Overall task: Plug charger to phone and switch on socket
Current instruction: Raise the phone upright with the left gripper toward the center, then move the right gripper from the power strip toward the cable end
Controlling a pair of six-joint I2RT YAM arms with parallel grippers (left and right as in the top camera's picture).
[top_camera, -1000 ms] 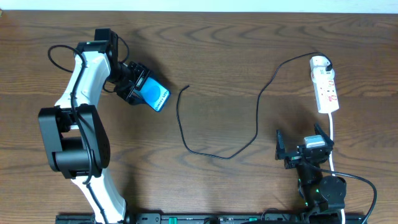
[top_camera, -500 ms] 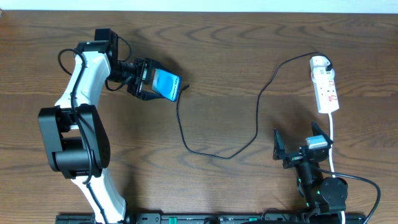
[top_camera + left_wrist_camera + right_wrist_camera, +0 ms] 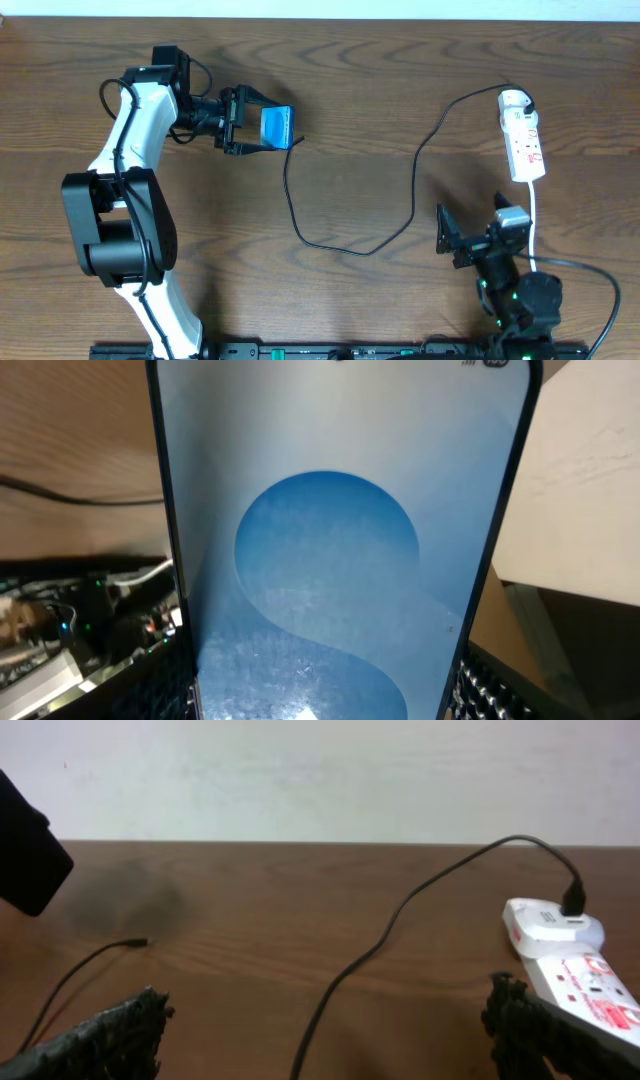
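L arm (image 3: 125, 130): white/blk, blk cables | R arm (image 3: 512, 292): blk, green LEDs

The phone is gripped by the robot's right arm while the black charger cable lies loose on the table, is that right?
No. The overhead view shows the phone gripped by the left gripper, not the right gripper, which is open and holds nothing. The black charger cable does lie loose on the table.
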